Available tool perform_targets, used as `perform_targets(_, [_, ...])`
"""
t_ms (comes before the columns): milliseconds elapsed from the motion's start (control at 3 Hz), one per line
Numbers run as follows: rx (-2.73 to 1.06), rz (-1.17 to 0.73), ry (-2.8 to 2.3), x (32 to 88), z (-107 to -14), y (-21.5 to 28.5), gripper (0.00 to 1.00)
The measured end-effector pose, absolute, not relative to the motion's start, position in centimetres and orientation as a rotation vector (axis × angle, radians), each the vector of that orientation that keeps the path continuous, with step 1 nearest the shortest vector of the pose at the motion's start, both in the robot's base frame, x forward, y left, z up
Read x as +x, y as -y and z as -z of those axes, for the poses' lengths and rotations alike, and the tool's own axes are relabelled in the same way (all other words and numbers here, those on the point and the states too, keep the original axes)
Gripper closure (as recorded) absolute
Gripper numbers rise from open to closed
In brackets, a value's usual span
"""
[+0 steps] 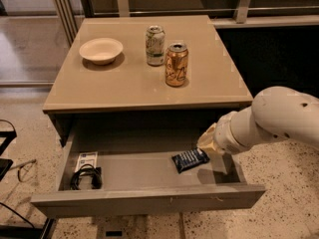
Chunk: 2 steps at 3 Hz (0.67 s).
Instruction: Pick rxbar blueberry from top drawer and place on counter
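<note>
The rxbar blueberry [190, 159], a dark navy bar with white print, lies flat on the floor of the open top drawer [149, 200], right of its middle. My gripper [207, 142] reaches in from the right on a thick white arm. It sits just above the bar's right end, and I cannot tell whether it touches the bar. The beige counter [124, 86] is above the drawer.
On the counter stand a cream bowl [100, 50] at the back left, a pale green can [155, 45] and a copper can [176, 64] near the middle. In the drawer's left end lie a black coiled cable [85, 177] and a white card [85, 160].
</note>
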State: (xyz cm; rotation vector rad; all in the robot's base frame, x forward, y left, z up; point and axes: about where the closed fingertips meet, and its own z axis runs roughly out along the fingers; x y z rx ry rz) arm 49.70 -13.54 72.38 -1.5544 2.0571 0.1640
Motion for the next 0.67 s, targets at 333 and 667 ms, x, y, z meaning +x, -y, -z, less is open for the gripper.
perform_targets(333, [-1.563,-0.178,-2.062,50.2,-70.8,13.6,1.0])
perform_targets(667, [-1.576,-0.213,-2.078,50.5,-69.0,13.2,0.81])
